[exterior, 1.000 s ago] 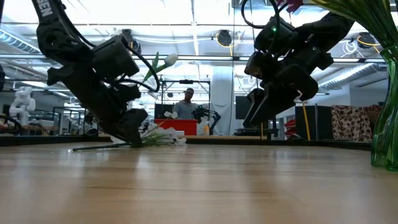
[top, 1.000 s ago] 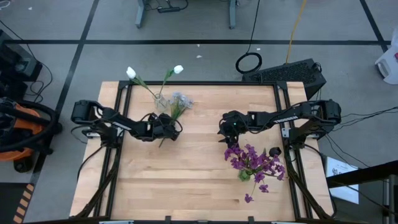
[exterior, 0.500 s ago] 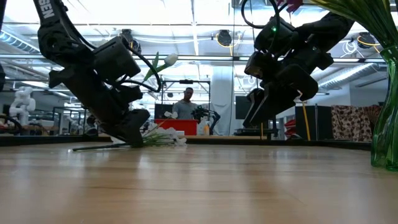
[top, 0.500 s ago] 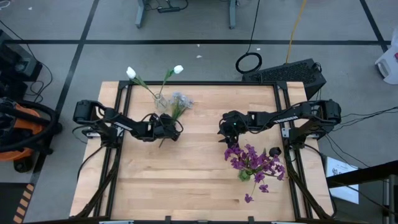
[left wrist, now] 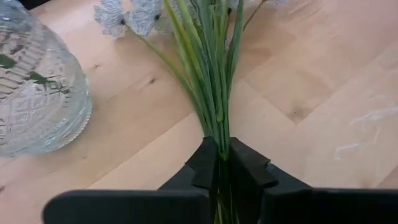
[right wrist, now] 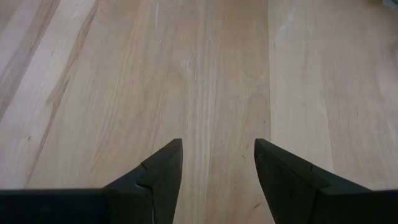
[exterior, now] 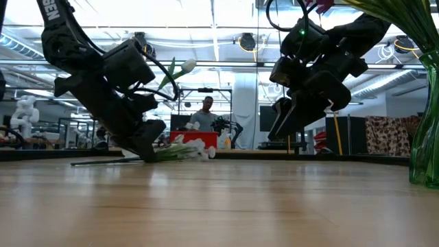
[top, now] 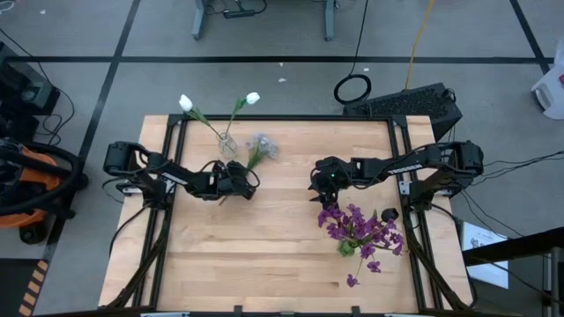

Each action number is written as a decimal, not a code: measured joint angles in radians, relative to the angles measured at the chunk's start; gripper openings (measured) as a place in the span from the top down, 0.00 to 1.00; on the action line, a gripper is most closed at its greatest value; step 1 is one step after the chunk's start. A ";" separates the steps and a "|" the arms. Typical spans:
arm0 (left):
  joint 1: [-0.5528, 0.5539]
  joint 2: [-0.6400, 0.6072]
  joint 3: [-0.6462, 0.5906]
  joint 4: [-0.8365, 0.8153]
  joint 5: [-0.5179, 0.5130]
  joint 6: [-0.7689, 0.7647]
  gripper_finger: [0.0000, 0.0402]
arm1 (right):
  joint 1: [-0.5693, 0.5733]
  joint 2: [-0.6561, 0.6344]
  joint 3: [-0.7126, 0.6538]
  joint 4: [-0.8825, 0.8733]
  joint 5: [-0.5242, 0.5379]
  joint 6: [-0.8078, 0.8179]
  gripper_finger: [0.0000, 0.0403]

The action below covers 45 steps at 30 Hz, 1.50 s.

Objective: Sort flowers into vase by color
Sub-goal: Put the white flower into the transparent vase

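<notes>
A bunch of pale grey-blue flowers (top: 262,145) on thin green stalks lies on the wooden table, and my left gripper (top: 236,182) is shut on the stalks. Its blossoms (left wrist: 134,12) lie next to a clear cut-glass vase (left wrist: 34,93) with two white tulip buds (top: 185,103) in it. Purple flowers (top: 357,227) stand in a green glass vase (exterior: 426,137) at the right. Above bare wood near the table's middle, my right gripper (right wrist: 217,165) hangs open, touching nothing. My left gripper pinches the bundle of green stalks (left wrist: 217,134) between its two fingers, partway between the blossoms and the cut ends. The fingers slant down from the table's left side. The stalks run forward out of the fingertips, blossoms resting on the table; the cut end (exterior: 79,163) also lies on the wood.
Black frame rails (top: 172,141) run along the table's left and right sides. Bare wood (top: 264,255) fills the near half of the table. Beyond the far edge, a person (exterior: 204,116) sits in the room.
My left gripper has shut on the green stalks while staying in place. The bunch has shifted a little: its blossoms have slid slightly toward the table's right, away from the glass vase. My right gripper has kept still.
</notes>
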 joint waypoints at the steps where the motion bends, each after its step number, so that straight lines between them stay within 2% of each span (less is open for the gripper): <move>1: 0.000 0.000 0.000 0.005 0.004 0.001 0.92 | 0.000 0.000 0.000 0.000 -0.001 0.000 0.52; 9: 0.000 0.000 0.000 0.146 0.043 0.062 0.93 | 0.000 0.000 0.000 0.028 -0.008 0.058 0.52; 20: -0.004 0.000 0.000 0.364 0.082 0.112 0.93 | 0.000 0.008 -0.019 0.180 -0.009 0.084 0.52; 39: -0.029 0.000 0.001 0.929 0.109 0.313 0.93 | 0.045 0.015 -0.042 0.376 -0.012 0.091 0.52; 45: -0.031 0.000 0.064 1.018 0.157 0.371 0.93 | 0.062 0.015 -0.042 0.428 -0.013 0.076 0.52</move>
